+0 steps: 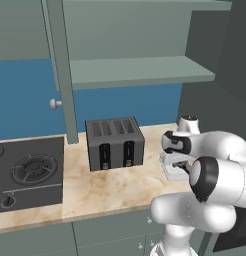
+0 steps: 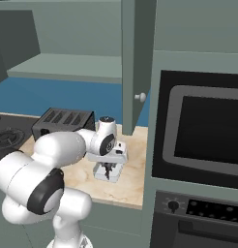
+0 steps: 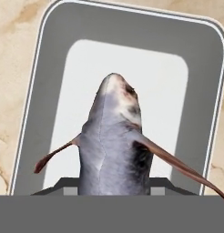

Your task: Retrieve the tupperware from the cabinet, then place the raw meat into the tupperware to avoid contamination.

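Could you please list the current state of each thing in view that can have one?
Cabinet: doors open, visible shelf bare.
Tupperware: on the counter, no lid, directly under the hand.
Raw meat: gripped, hanging over the tupperware.
Gripper: shut on the raw meat, pointing down above the tupperware.
Toaster: upright on the counter, nothing seen in the slots.
Oven: door closed.
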{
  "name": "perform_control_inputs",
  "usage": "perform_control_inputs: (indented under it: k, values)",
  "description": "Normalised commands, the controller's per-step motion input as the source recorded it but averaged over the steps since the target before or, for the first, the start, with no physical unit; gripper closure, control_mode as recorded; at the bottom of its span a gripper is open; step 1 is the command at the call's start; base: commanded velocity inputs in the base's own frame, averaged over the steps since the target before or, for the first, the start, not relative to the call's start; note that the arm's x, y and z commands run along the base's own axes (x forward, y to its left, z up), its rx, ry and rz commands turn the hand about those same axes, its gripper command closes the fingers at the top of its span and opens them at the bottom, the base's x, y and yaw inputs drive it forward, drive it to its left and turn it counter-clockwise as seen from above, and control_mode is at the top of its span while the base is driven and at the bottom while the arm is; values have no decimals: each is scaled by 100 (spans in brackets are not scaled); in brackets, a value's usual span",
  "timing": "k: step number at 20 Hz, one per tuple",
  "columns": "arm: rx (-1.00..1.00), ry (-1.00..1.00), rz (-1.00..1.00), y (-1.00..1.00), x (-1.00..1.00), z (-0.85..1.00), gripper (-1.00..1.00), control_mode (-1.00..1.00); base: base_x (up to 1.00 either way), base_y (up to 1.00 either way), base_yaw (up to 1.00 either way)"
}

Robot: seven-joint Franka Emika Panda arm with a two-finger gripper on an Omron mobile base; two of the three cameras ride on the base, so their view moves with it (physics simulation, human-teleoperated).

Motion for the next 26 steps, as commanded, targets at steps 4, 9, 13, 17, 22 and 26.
perform_control_inputs:
  k: [4, 9, 13, 17, 22, 26]
  values:
    - [3, 0, 2, -8, 3, -5, 100, -100, 0, 0, 0]
    - [0, 9, 1, -2, 16, 10, 100, -100, 0, 0, 0]
    - [-2, 13, 0, 0, 11, 23, 100, -100, 0, 0, 0]
    - [-1, 13, 0, 0, -1, 10, 100, -100, 0, 0, 0]
    - [0, 5, 0, 0, -23, 0, 100, -100, 0, 0, 0]
    - [0, -2, 0, 0, -21, 12, 100, -100, 0, 0, 0]
